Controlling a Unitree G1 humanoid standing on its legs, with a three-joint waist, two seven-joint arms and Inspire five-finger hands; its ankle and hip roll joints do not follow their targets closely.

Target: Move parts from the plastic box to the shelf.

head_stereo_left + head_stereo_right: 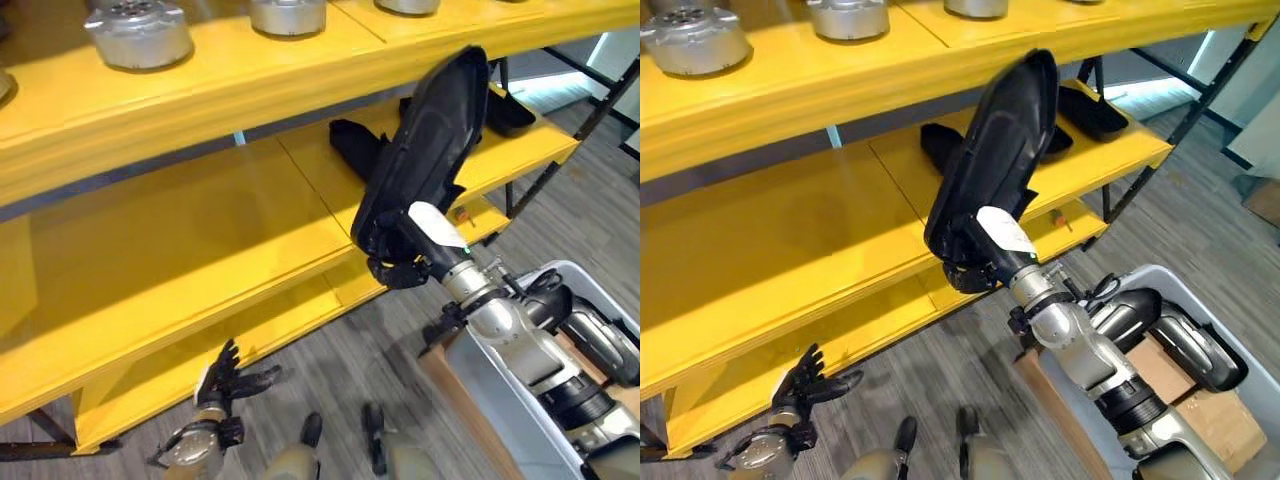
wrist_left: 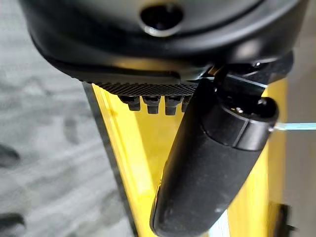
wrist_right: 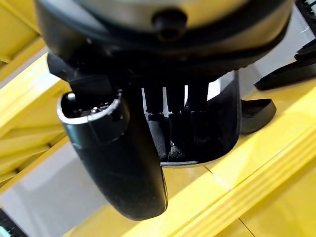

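the left hand [image 1: 232, 378] hung low before the yellow shelf [image 1: 180, 250], fingers spread and empty. the right hand [image 1: 975, 262] clasped a long black part [image 1: 995, 145] upright against the shelf; its wrist view showed fingers [image 3: 168, 136] curled round it. beyond lay more black parts [image 1: 1080, 108].

The long black moulded plastic part [image 1: 425, 150] covers part of the right hand [image 1: 965, 262] gripping its lower end (fingers partly hidden), and the grey plastic box [image 1: 500, 385] runs off frame.

no legible text, labels or numbers anywhere, none on shelf, parts or box
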